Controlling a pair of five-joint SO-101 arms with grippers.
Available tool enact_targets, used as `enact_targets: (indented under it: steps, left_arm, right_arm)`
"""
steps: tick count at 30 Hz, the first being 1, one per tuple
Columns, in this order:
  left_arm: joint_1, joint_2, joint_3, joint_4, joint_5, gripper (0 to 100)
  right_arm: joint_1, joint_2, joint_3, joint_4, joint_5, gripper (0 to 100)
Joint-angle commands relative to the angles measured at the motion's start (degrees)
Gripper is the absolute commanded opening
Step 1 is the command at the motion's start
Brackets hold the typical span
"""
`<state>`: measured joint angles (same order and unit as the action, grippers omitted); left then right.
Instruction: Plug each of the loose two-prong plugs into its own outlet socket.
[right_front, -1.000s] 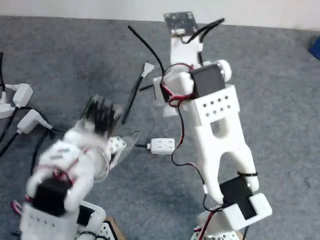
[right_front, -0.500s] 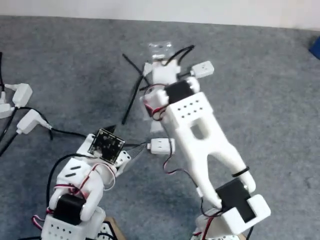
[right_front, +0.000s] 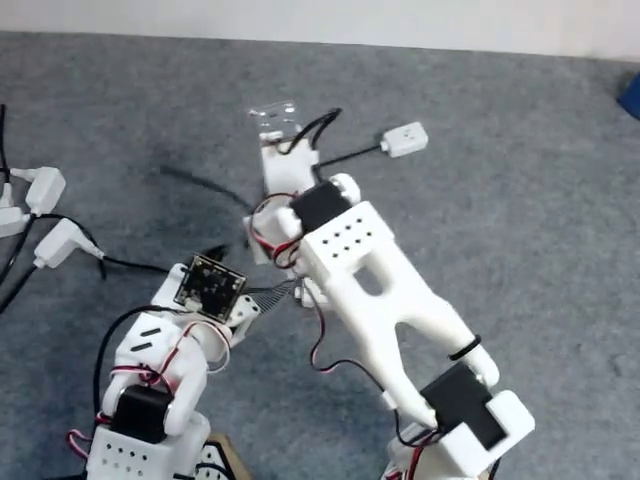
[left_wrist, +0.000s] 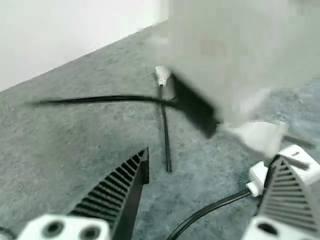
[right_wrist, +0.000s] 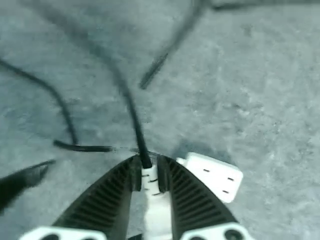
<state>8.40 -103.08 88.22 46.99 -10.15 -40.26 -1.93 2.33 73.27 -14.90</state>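
The grey carpeted tabletop (right_front: 520, 230) carries everything. The big white right arm (right_front: 370, 270) stretches diagonally across the middle of the high view, and the smaller left arm (right_front: 160, 370) sits folded at the near left corner. The right pincer (right_wrist: 147, 162) is clamped tight on a white plug (right_wrist: 152, 210), whose black cord (right_wrist: 127, 105) runs straight out from between the fingers across the carpet. Just beside that pincer's tip lies a white outlet socket (right_wrist: 211, 176), slots up, apart from the plug. The left pincer (left_wrist: 210, 157) stands wide open and holds nothing; the same socket lies just beside one of its ribbed fingers (left_wrist: 287, 185). A second outlet socket (right_front: 405, 138) lies on its own cord at the far side of the tabletop, well apart from both pincers. Beyond the left pincer a loose plug (left_wrist: 161, 76) rests on the carpet at the end of a thin black cord. Two more white plugs (right_front: 45, 187) lie with their cords at the left edge.
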Motion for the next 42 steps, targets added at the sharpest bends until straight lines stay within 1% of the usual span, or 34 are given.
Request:
enact_targets:
  steps: [1,4,6,9,13,17,21,25,27,29,35,37,40,42]
  left_arm:
    - [-1.3,-0.7,-2.9,-0.6,-0.4,35]
    - [-1.5,-0.7,-2.9,-0.5,-0.4,35]
    - [-1.3,-0.7,-2.9,-0.5,-0.4,35]
    - [-1.5,-0.7,-3.3,-0.5,-0.4,33]
    - [-1.2,-0.7,-2.9,-0.6,-0.4,33]
    - [-0.5,-0.2,-1.9,-0.9,-0.4,33]
    - [2.6,-0.2,2.6,-5.4,-0.4,33]
    - [3.1,-0.2,4.1,-7.4,-0.5,33]
    - [2.9,-0.2,4.6,-7.9,-0.5,33]
    - [2.8,-0.2,5.1,-8.1,-0.5,33]
    - [2.8,-0.2,5.1,-8.1,-0.7,33]
    - [2.7,-0.2,5.1,-8.1,-0.7,33]
    - [2.7,-0.2,5.1,-8.0,-0.7,33]
    - [1.1,-0.7,5.1,-8.0,-0.7,33]
  right_arm:
    - [2.8,-2.6,1.3,-3.1,-0.8,0.5]
    - [4.4,-2.5,5.2,-6.9,-1.0,0.5]
    - [4.7,-2.5,7.3,-9.4,-2.4,0.5]
    - [5.2,-2.4,9.3,-11.0,-2.5,0.5]
    - [6.3,-2.6,9.2,-10.7,-2.9,0.5]
    - [3.7,-3.0,9.1,-8.7,-2.9,0.5]
    - [0.9,-2.6,7.6,-6.8,-4.2,0.5]
    - [-0.2,-3.0,4.9,-4.2,-4.1,0.5]
    - [-0.2,-2.9,2.6,-2.2,-3.9,0.5]
    - [0.0,-3.0,0.0,1.1,-1.8,0.5]
    - [0.1,-3.0,-15.9,19.6,4.0,0.5]
    - [0.2,-3.0,-21.1,23.9,5.5,0.5]
    - [0.2,-3.0,-24.3,26.8,7.1,0.5]
    - [1.0,-3.0,-24.2,27.1,8.4,0.5]
